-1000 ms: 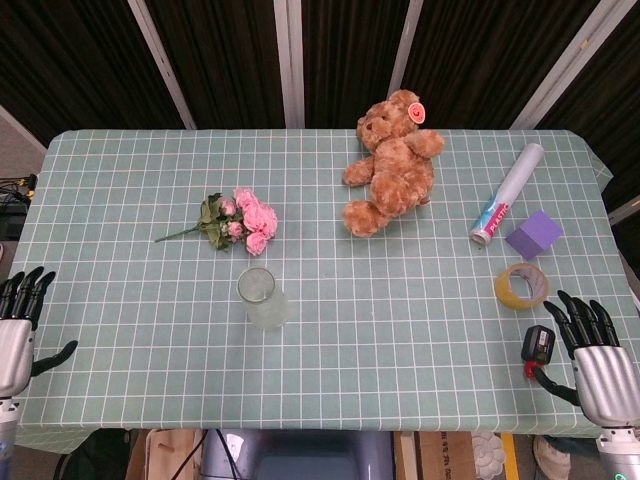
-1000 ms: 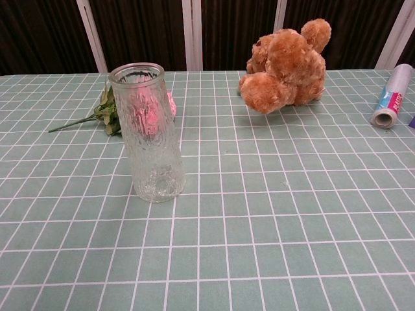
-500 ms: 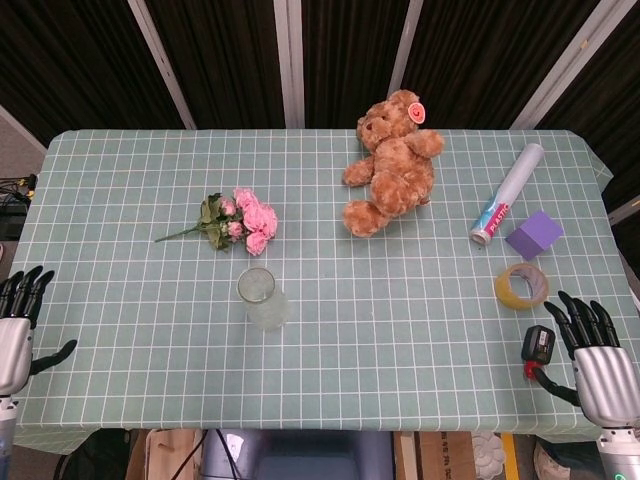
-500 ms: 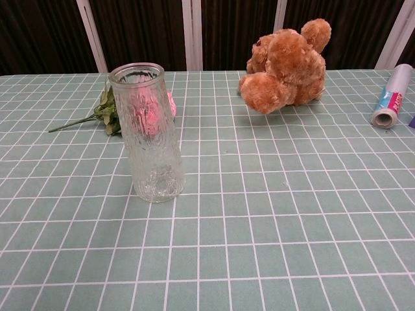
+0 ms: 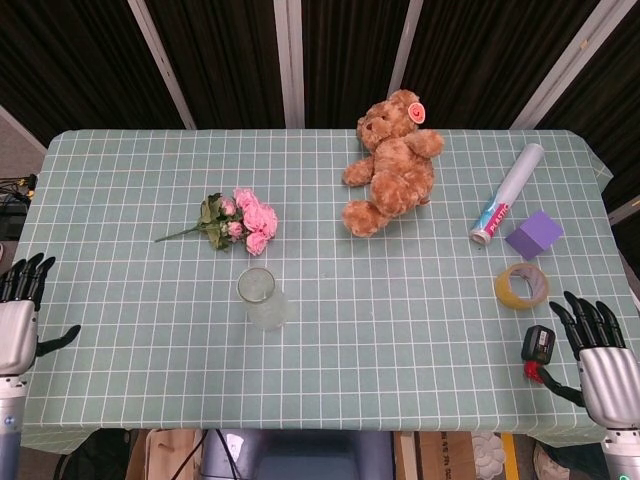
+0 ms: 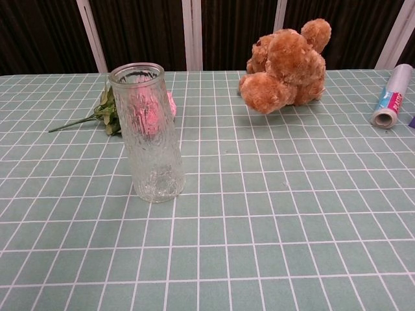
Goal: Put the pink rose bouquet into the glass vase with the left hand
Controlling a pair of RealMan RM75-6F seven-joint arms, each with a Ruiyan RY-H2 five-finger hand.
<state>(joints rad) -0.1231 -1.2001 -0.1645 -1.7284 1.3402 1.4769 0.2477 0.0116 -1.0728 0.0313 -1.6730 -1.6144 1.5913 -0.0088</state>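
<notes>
The pink rose bouquet (image 5: 238, 223) lies flat on the green checked tablecloth, its stem pointing left; in the chest view the bouquet (image 6: 110, 115) shows partly behind the vase. The empty glass vase (image 5: 262, 297) stands upright just in front of it, seen close up as the vase (image 6: 148, 133) in the chest view. My left hand (image 5: 18, 318) hovers at the table's front left edge, fingers spread, holding nothing, far from the bouquet. My right hand (image 5: 600, 352) sits at the front right edge, fingers spread and empty. Neither hand shows in the chest view.
A brown teddy bear (image 5: 395, 163) lies at the back centre. On the right are a plastic-wrap roll (image 5: 507, 194), a purple block (image 5: 534, 235), a yellow tape ring (image 5: 521, 286) and a small black device (image 5: 537, 345) beside my right hand.
My left hand has shifted slightly up and to the right along the table edge. My right hand has barely moved. The objects have not moved.
</notes>
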